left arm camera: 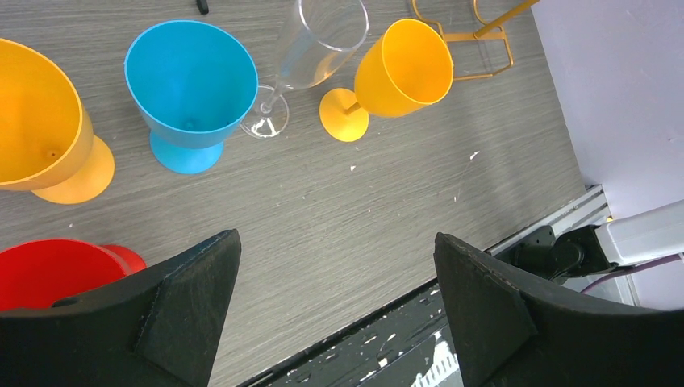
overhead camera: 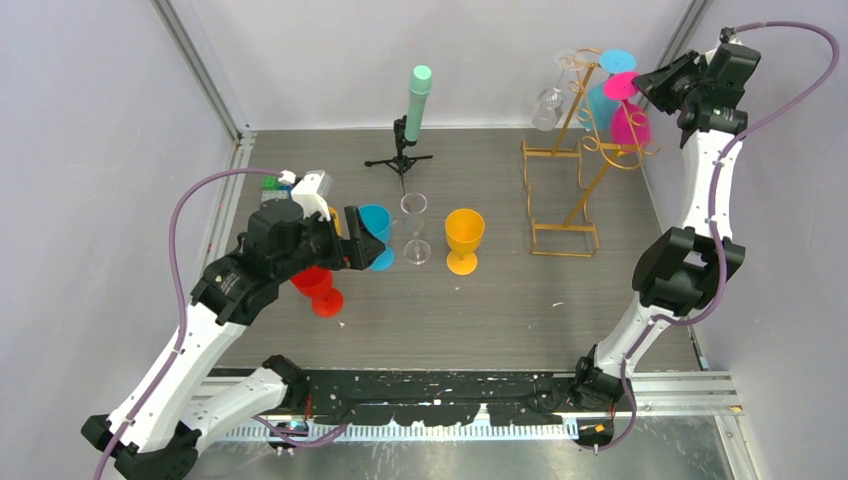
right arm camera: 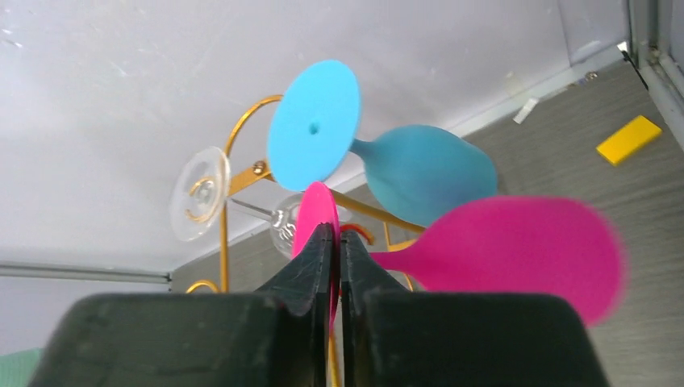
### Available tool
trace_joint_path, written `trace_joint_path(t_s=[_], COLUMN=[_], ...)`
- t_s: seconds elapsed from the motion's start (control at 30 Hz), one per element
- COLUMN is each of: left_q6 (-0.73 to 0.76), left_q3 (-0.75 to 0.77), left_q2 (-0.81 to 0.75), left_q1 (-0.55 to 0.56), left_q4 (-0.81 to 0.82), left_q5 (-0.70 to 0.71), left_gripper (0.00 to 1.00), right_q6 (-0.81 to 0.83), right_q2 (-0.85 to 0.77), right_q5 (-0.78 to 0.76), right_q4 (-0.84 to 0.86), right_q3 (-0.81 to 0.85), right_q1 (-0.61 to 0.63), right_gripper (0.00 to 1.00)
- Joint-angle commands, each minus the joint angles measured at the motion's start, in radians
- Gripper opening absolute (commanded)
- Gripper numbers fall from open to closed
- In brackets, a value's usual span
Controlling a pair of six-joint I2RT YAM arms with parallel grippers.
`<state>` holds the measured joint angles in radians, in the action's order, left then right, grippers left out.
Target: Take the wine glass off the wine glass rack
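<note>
Right now your right gripper (right arm camera: 339, 250) is pinched almost fully closed on the foot of the magenta wine glass (right arm camera: 524, 250), with the disc seen edge-on between the fingers. That glass sits foot-uppermost at the top of the gold wine glass rack (overhead camera: 575, 190), in the far right corner of the table (overhead camera: 500, 310). You cannot tell whether its foot rests in a hook or is clear of it. Just beside it on the rack is a blue wine glass (right arm camera: 423, 173), foot turned toward the wrist camera. A clear wine glass (overhead camera: 549, 103) hangs on the rack's left side.

Your left gripper (left arm camera: 335, 310) is spread wide with nothing in it, well above the table's left-centre and well apart from the rack. Ahead of it a blue goblet (left arm camera: 189, 81), a clear champagne flute (left arm camera: 319, 44) and an orange goblet (left arm camera: 403, 68) stand in a row. A red goblet (left arm camera: 52, 270) sits near its left finger (left arm camera: 185, 298).
</note>
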<state>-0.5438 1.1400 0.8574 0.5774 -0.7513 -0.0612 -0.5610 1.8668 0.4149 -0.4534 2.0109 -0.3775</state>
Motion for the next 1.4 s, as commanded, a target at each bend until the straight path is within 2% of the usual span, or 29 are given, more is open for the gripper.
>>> trace_joint_path(t_s=[0.0, 0.57, 1.03, 1.37], left_q6=[-0.011, -0.008, -0.004, -0.025], left_q3=[-0.003, -0.005, -0.011, -0.011], left_q2=[-0.021, -0.032, -0.042, -0.047], left_q1=[-0.004, -0.004, -0.004, -0.004], left_q4=[0.035, 0.034, 0.046, 0.065], left_q5=[0.001, 0.018, 0.025, -0.011], left_gripper=[0.92, 0.92, 0.92, 0.93], right_q6=[-0.018, -0.178, -0.162, -0.236], right_q2=[-0.043, -0.197, -0.357, -0.572], right_q5=[-0.038, -0.124, -0.307, -0.197], right_q4=[0.077, 0.426, 0.418, 0.357], right_q3=[-0.062, -0.267, -0.35, -0.315], right_q1=[-0.009, -0.009, -0.009, -0.011], right_gripper=[0.02, 0.0, 0.0, 0.0])
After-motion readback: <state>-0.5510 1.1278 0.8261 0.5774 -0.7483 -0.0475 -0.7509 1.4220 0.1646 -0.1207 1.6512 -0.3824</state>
